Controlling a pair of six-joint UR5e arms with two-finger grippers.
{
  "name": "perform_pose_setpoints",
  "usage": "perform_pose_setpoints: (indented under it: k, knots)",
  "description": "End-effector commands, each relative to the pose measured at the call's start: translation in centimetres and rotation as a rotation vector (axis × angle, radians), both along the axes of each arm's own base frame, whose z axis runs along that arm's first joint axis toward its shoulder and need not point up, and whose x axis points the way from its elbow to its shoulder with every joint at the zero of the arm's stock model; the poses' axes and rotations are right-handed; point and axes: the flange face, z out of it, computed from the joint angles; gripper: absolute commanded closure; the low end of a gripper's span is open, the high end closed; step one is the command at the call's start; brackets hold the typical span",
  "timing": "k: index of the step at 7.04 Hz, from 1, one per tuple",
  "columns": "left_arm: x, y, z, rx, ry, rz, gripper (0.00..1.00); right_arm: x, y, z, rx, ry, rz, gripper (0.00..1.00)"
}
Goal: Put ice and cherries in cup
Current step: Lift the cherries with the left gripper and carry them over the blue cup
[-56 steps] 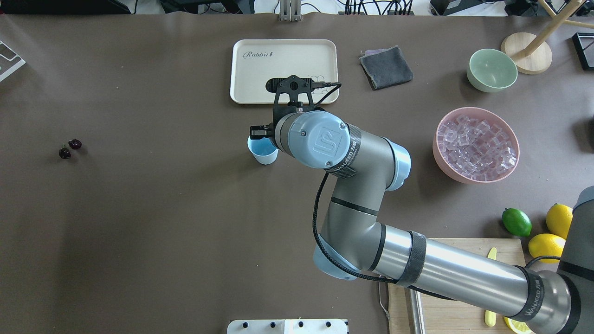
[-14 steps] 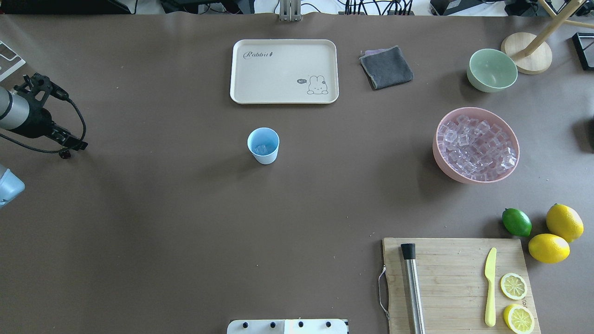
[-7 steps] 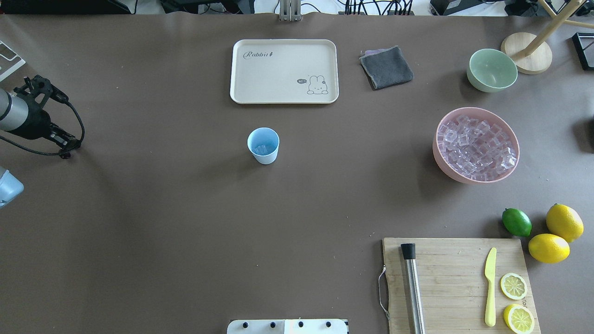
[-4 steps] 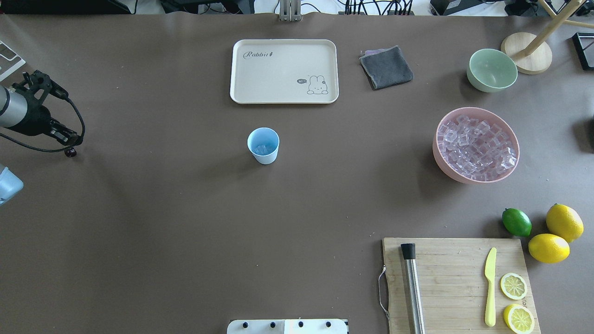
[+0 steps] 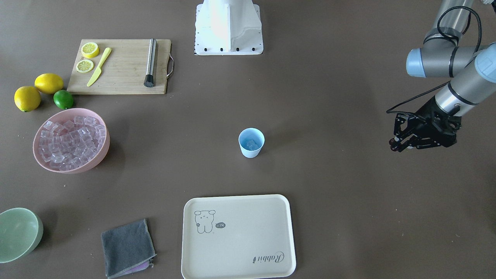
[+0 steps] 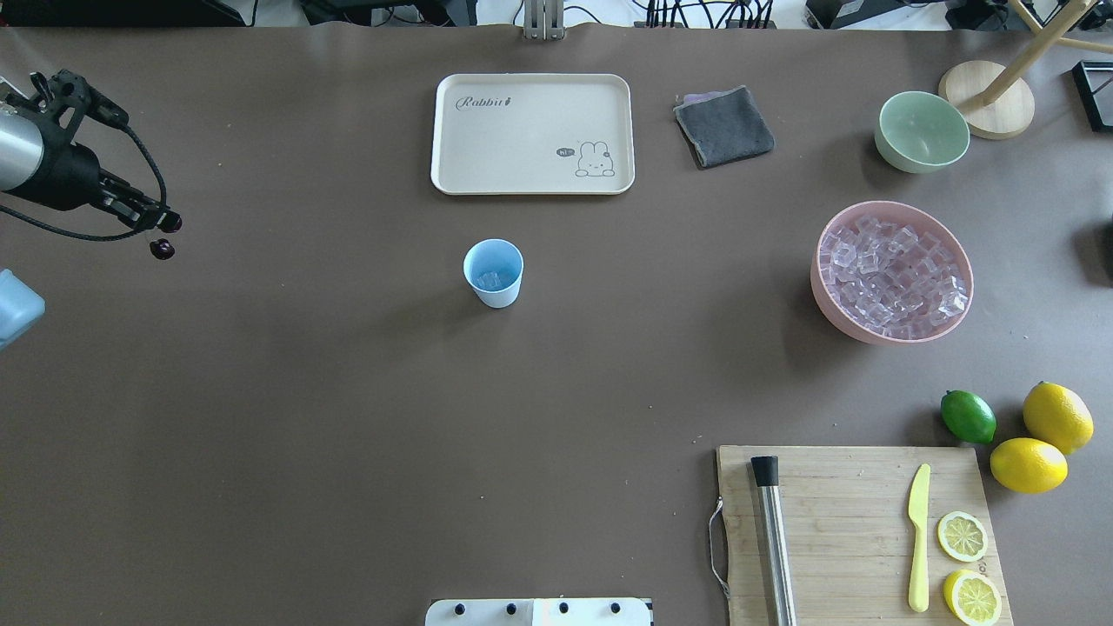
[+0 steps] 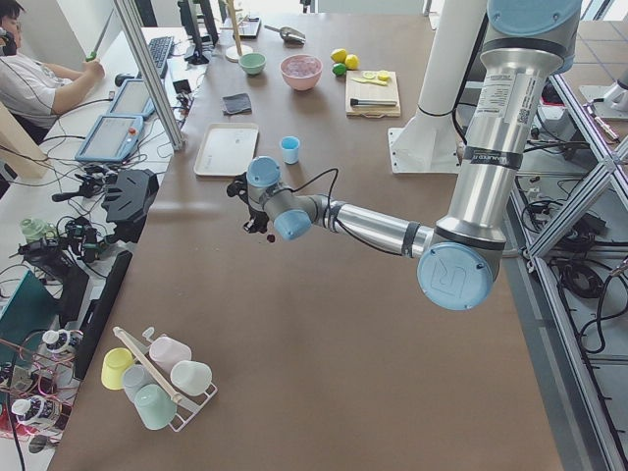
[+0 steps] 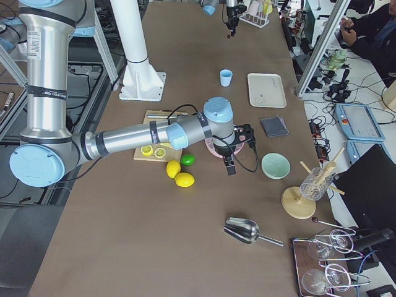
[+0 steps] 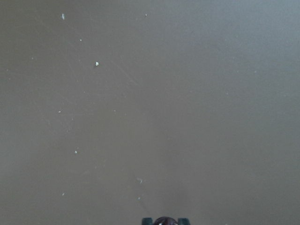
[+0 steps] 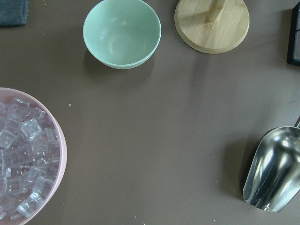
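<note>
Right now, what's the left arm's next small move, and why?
Probably travel sideways toward the cup. The left gripper holds the cherries clear of the table, far to the cup's side, and ice already sits in the cup.

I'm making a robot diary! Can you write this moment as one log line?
left tool: shut on cherries, above table | cup: upright, ice inside, no cherries | right tool: near pink bowl, grip unclear
</note>
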Motion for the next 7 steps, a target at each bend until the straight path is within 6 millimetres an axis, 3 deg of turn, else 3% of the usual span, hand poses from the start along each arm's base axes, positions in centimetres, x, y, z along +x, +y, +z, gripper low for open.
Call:
perform_pose_setpoints:
  k: [1,2,3,4,6,7]
  knots:
    - [1.1,-0.7,-7.7,-0.067,0.130,-0.026,1.00,-0.1,-0.4,-0.5,0.006,-0.003,0.002,0.00]
    - [2.1,-1.2,-11.8,-0.071,0.180,-0.037,1.00,-0.1,-0.3,-0.9,0.013,-0.006,0.003,0.00]
    - [5.8,-0.8,-16.3,-0.104,0.234,-0.023,1.00,-0.2,-0.7,-1.0,0.016,-0.005,0.003,0.00]
    - [9.1,-0.1,-19.5,-0.128,0.266,-0.009,1.00,-0.2,-0.8,-1.2,0.018,-0.006,0.005,0.00]
    - [16.5,2.9,-22.7,-0.104,0.276,-0.037,1.00,-0.2,-1.0,-1.6,0.027,-0.007,0.005,0.00]
    - [19.1,4.0,-23.6,-0.099,0.276,-0.068,1.00,-0.2,-0.9,-1.7,0.029,-0.009,0.005,0.00]
